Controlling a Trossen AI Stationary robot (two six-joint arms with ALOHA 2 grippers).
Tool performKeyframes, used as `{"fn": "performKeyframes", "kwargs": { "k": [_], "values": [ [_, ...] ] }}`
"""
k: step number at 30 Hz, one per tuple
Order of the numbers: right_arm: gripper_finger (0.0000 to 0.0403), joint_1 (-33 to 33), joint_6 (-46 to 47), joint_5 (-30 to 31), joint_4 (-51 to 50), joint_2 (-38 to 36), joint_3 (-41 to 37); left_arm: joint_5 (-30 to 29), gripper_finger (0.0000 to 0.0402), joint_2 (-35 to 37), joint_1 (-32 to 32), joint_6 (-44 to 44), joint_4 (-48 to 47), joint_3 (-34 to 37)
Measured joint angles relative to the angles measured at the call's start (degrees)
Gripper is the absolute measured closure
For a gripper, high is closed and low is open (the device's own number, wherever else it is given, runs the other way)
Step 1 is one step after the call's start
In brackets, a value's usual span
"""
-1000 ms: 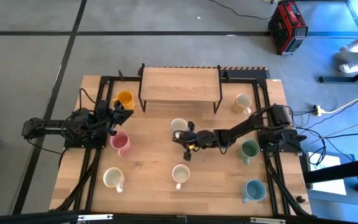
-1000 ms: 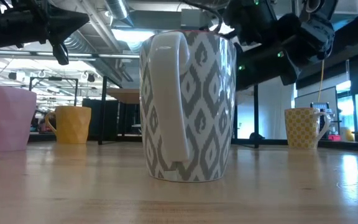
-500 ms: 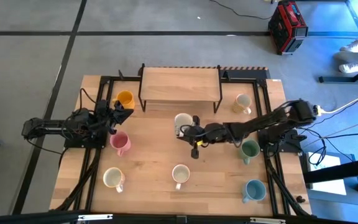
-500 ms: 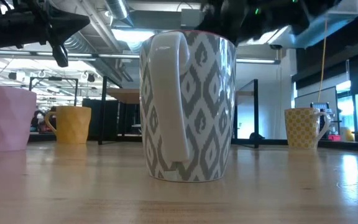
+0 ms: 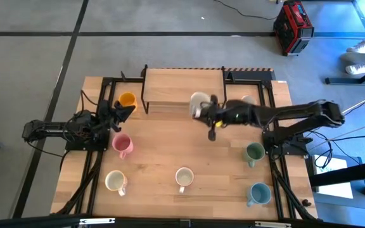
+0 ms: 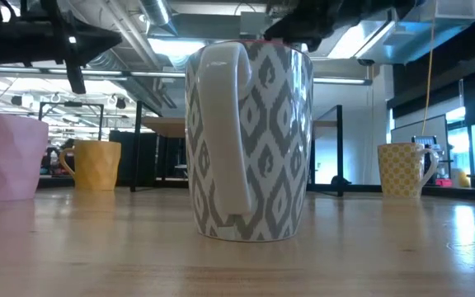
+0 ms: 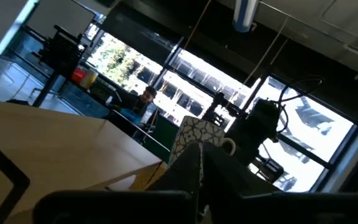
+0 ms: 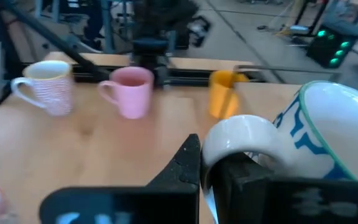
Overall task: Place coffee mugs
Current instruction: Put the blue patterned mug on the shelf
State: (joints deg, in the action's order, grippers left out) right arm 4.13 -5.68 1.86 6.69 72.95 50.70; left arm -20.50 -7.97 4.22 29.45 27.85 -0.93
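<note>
held mug (image 8: 328,134): white, blue marks, green rim
right gripper (image 8: 207,168): clamped on its handle, above shelf (image 5: 182,85)
left gripper (image 5: 120,114): closed, empty
mugs on table (image 5: 157,158): seven

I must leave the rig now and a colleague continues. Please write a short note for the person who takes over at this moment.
Right gripper: fingers shut on the handle of a white mug with blue marks, held in the air at the front edge of the wooden shelf.
Left gripper: shut, empty, waiting beside the orange-yellow mug.
On the table: pink mug, two cream mugs, green mug, light blue mug; another mug is partly hidden behind the right arm.
Done: one mug lifted. Left: set it down, probably on the shelf, which is bare.
</note>
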Motion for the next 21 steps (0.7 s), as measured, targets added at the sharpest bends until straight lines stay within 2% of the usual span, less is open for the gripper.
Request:
{"fn": "performKeyframes", "kwargs": {
  "k": [6,21],
  "values": [
    [0.0402,10.38,-4.81,-7.56,-1.88,-2.78,0.00,-3.03,0.0388,0.00,0.00,-2.96,0.08,0.00],
    [0.0402,32.53,-17.33,-23.15,-5.93,-0.61,3.04,-5.52,0.0388,0.00,0.00,-3.12,0.05,0.00]
  ]
}}
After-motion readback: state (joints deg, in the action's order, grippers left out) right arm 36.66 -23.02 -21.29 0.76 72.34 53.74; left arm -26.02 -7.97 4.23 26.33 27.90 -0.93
